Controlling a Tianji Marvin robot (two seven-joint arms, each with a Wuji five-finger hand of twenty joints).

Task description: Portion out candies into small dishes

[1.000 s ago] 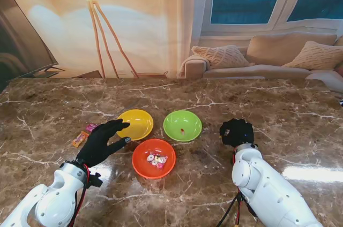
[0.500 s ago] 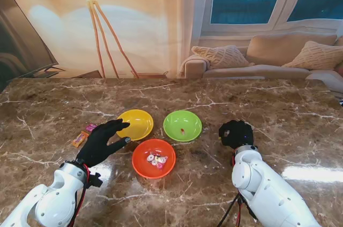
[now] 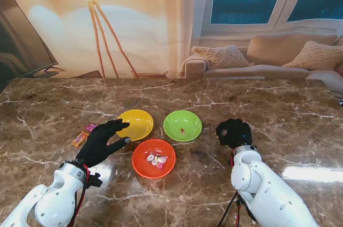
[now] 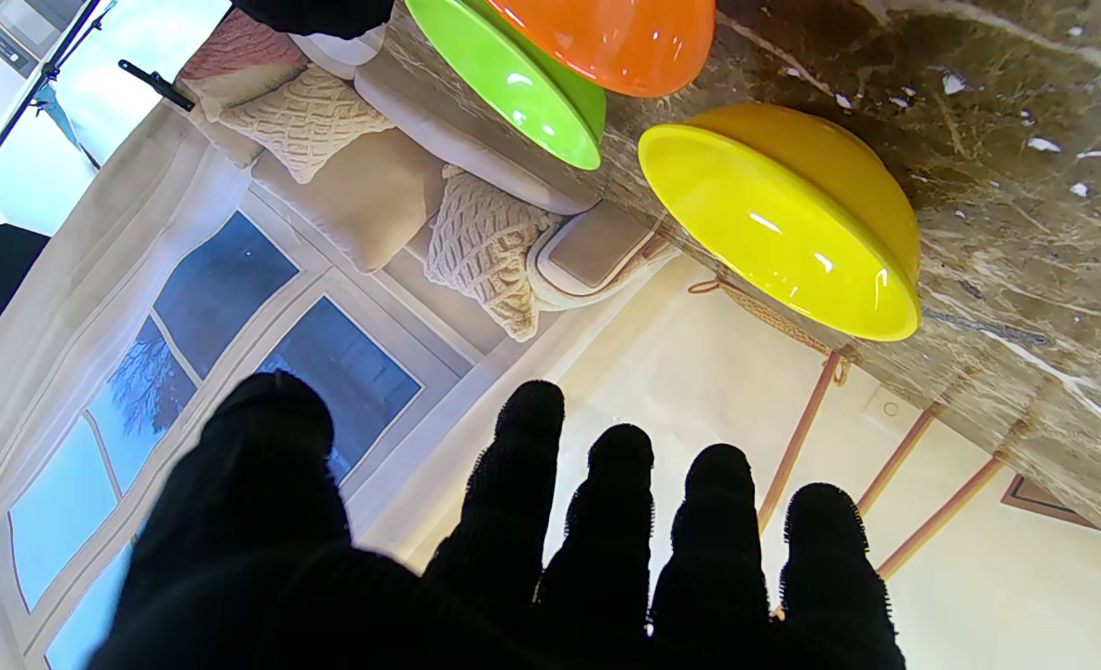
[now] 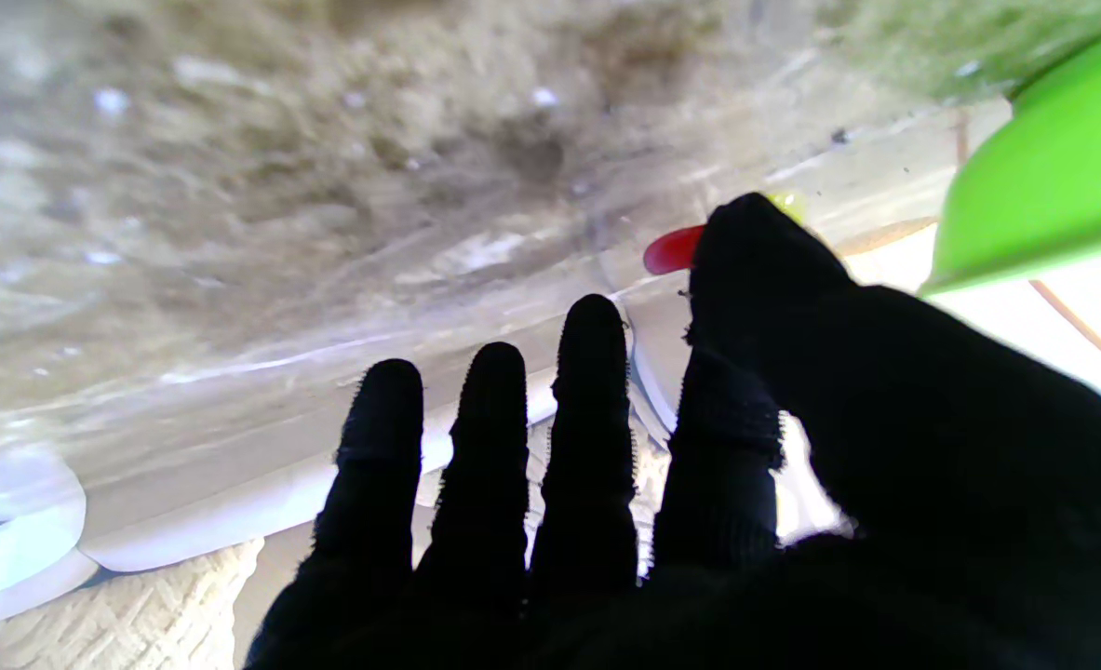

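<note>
Three small dishes stand mid-table: a yellow dish [image 3: 135, 124], a green dish [image 3: 183, 125] holding one candy [image 3: 184, 129], and an orange dish [image 3: 154, 158] with several wrapped candies [image 3: 156, 159]. My left hand [image 3: 102, 142] hovers open, fingers spread, just left of the yellow dish [image 4: 792, 214]. My right hand [image 3: 234, 132] is right of the green dish [image 5: 1053, 186]. Its thumb and index tip meet on a red candy [image 5: 669, 251], and the other fingers are stretched out.
Two loose wrapped candies [image 3: 80, 140] [image 3: 91, 127] lie on the marble table [image 3: 278, 109] left of my left hand. A sofa with cushions, a floor lamp and a dark screen stand beyond the table's far edge.
My right hand has shifted slightly left, toward the green dish. The left hand and the dishes have not moved.
</note>
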